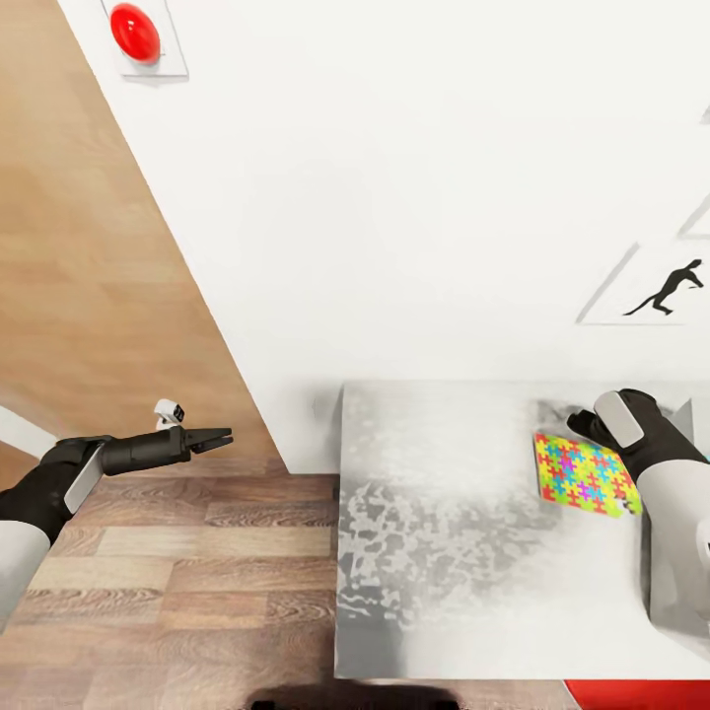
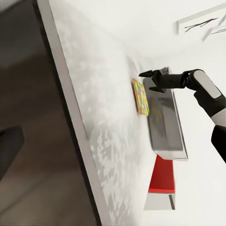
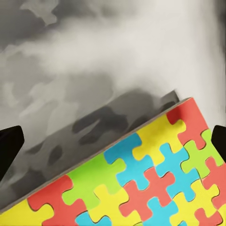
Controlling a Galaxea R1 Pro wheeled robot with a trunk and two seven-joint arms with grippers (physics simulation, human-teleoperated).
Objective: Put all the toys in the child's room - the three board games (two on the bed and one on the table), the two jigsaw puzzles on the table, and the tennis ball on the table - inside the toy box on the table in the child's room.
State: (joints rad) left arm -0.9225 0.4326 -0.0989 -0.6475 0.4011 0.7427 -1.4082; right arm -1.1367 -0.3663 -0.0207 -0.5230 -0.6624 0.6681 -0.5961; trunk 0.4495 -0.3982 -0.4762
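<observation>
A jigsaw puzzle (image 1: 585,475) (image 2: 140,96) (image 3: 141,179) with bright multicoloured pieces lies flat near the far right of the pale grey table (image 1: 444,552) (image 2: 94,94). My right gripper (image 1: 582,424) (image 2: 148,77) (image 3: 113,141) hovers open just over the puzzle's far edge, one dark fingertip on either side and nothing gripped. A grey open box (image 1: 675,592) (image 2: 165,122) stands right beside the puzzle. My left gripper (image 1: 212,436) hangs open and empty over the wood floor, well left of the table. Board games, tennis ball and bed are out of view.
A red seat stands off the table, beyond its near right edge. The white wall behind carries a red-ball picture (image 1: 136,32) and a running-figure picture (image 1: 671,288). Wood-plank floor (image 1: 177,572) lies left of the table.
</observation>
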